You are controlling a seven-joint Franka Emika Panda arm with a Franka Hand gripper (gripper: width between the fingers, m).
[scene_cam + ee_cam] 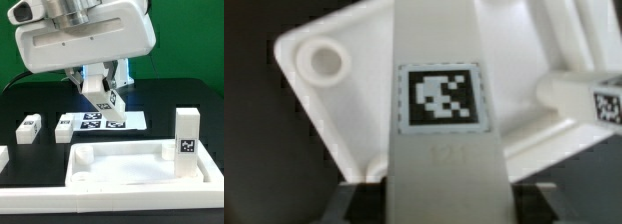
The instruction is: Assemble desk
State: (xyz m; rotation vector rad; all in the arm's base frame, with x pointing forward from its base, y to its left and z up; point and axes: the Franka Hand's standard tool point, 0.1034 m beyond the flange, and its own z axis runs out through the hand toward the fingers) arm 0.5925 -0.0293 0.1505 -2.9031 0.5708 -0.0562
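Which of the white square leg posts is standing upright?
The leg post at the exterior view's right, on the white tabletop panel's corner; others lie flat, one tilts in the gripper.

The black tabletop (170,105) carries the flat marker board (100,122) near its middle. Toward the exterior view's left of that lie two short leg posts, one (63,127) close to the board and the other (28,126) farther out, with a gap between them. Another white piece (3,157) is cut off at the edge. Up front sits the big rimmed panel (140,180), and a low white rail (60,200) lies nearest.
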